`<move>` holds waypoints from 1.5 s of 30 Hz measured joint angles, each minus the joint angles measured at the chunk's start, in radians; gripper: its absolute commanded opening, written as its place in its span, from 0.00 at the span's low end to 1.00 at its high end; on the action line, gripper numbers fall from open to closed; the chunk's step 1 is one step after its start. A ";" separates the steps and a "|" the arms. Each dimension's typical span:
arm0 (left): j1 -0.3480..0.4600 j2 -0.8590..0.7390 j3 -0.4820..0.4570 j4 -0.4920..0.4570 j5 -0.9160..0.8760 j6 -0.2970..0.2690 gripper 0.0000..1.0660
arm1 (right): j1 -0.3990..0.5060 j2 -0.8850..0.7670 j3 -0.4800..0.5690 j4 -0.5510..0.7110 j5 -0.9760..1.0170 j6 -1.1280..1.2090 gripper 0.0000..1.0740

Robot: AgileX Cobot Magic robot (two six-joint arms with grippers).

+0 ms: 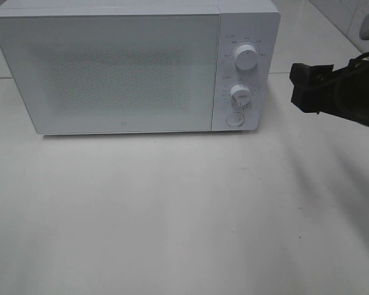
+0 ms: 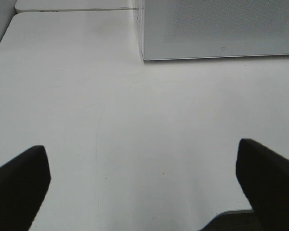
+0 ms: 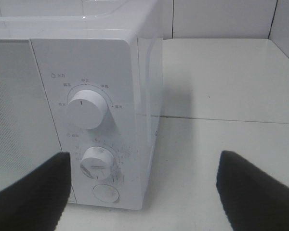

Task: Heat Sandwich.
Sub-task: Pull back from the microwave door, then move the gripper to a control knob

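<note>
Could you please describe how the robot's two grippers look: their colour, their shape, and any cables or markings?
Both are matte black. The left gripper shows only two blunt, wedge-like jaws with rounded tips. The right gripper has blocky, squared jaws, and the arm behind them is dark and bulky. I cannot make out any cables, markings or labels for certain.

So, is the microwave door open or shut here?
Shut: the microwave door lies flush with the control panel, no gap along its edge.
</note>
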 measured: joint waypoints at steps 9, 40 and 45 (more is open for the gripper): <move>0.000 0.000 0.000 0.000 0.000 0.000 0.92 | 0.155 0.130 -0.001 0.298 -0.181 -0.055 0.70; 0.000 0.000 0.000 0.000 0.000 0.000 0.92 | 0.437 0.374 -0.123 0.665 -0.350 -0.180 0.70; 0.000 0.000 0.000 0.000 0.000 0.000 0.92 | 0.437 0.374 -0.123 0.659 -0.352 -0.179 0.70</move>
